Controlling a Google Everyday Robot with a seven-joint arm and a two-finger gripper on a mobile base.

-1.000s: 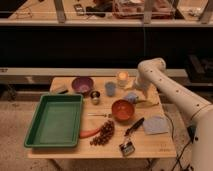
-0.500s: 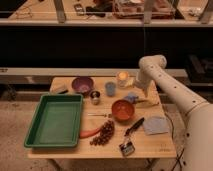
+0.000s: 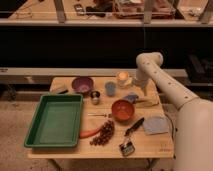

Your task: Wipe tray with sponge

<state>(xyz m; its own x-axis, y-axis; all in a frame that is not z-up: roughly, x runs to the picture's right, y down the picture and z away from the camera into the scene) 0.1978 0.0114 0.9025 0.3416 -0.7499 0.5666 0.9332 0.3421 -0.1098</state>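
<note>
The tray (image 3: 36,120) is a big green plastic rectangle with a raised rim. It lies at the left end of the wooden table (image 3: 150,147), in the lower left of the frame, and nothing lies inside it. The sponge (image 3: 131,97) is a small light-blue block lying on the table right of centre, well apart from the tray, between a blue cup (image 3: 110,88) and the arm's tip, just above an orange bowl (image 3: 122,110).

The white arm rises from the right edge of the frame, bends at the top and points down. Its gripper (image 3: 141,92) hangs just to the right of the sponge, jaws apart and holding nothing.

A purple bowl (image 3: 82,84) and a dark grey block (image 3: 60,90) sit above the tray. A blue-grey cloth (image 3: 156,125) lies at the lower right. A bunch of dark grapes (image 3: 103,134) lies just right of the tray.
</note>
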